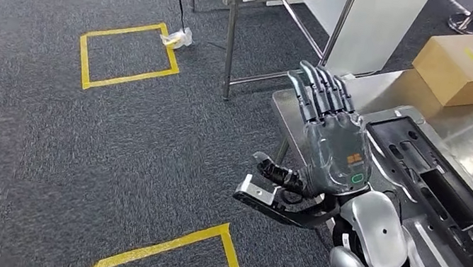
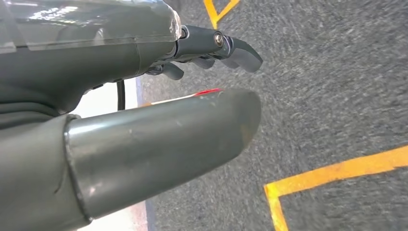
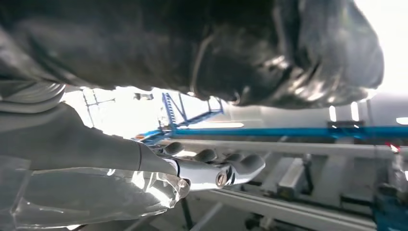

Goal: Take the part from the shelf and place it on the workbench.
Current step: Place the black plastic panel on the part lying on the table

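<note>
Right hand raised at the workbench edge, fingers straight, close together, holding nothing. Part, long and dark, lies on the workbench just beside that hand. Left hand: fingers gently curled, grasp unclear.

Black part, tan box, yellow-lined grey carpet

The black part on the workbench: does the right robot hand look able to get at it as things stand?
Probably yes. The right robot hand is raised and empty right beside the black part, which lies on the workbench, and nothing stands between them.
</note>
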Motion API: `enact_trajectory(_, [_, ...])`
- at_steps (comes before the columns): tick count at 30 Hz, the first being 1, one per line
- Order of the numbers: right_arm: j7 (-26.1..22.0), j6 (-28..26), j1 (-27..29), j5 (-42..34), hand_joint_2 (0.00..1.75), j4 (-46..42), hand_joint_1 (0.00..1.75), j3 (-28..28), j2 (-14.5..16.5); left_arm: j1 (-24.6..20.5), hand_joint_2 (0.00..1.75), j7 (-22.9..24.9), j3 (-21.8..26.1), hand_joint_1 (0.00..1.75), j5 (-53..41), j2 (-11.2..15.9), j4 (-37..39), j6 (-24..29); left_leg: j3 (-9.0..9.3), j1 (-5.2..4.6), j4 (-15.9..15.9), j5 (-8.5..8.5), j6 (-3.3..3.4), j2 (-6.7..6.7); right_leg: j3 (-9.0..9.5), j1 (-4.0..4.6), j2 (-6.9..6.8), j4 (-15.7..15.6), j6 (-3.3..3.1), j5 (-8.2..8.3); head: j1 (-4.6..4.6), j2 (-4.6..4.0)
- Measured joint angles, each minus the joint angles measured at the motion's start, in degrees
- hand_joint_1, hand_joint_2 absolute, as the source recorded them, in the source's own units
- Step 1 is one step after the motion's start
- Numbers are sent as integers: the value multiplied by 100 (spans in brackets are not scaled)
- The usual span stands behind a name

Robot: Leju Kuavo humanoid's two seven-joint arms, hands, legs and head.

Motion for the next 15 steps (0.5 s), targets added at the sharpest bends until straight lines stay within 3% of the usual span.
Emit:
enact_trajectory(2, [13,-45,55,33,0,-141,0,43,-39,11,0,0,-1,0,-21,-6,1,25,-25,36,10,-10,-84,-55,14,17,-65,-41,-68,-19,-3,0])
enact_trajectory(4, [25,-65,68,49,0,-246,0,64,-58,21,0,1,-1,0,-29,-10,3,31,-107,43,208,-138,-140,24,74,3,-156,-107,-157,-17,-11,0])
enact_trajectory(7, [30,-78,100,55,0,-326,0,102,-75,8,0,1,-4,0,-29,-4,4,37,-633,31,1221,-561,-174,187,137,29,-316,-131,-245,-42,-19,-1])
enact_trajectory(9, [30,-80,131,56,0,-332,0,125,-90,16,0,5,-5,0,-29,-4,4,42,-901,31,1616,-583,-177,216,153,57,-421,-114,-267,-74,-19,-1])
enact_trajectory(10, [30,-83,138,59,0,-335,0,132,-93,24,0,11,-5,0,-29,-4,4,49,-880,30,1500,-436,-170,238,167,67,-469,-104,-266,-92,-19,-1])
enact_trajectory(13, [33,-96,146,66,0,-349,0,136,-95,19,0,39,-5,0,-29,3,5,91,-414,-16,434,121,-102,485,225,98,-609,-68,-222,-162,-19,-1])
enact_trajectory(15, [41,-114,164,70,0,-352,0,138,-96,1,0,56,-5,0,-28,5,7,117,-296,-66,139,188,-28,558,240,126,-694,-63,-174,-184,-16,-1])
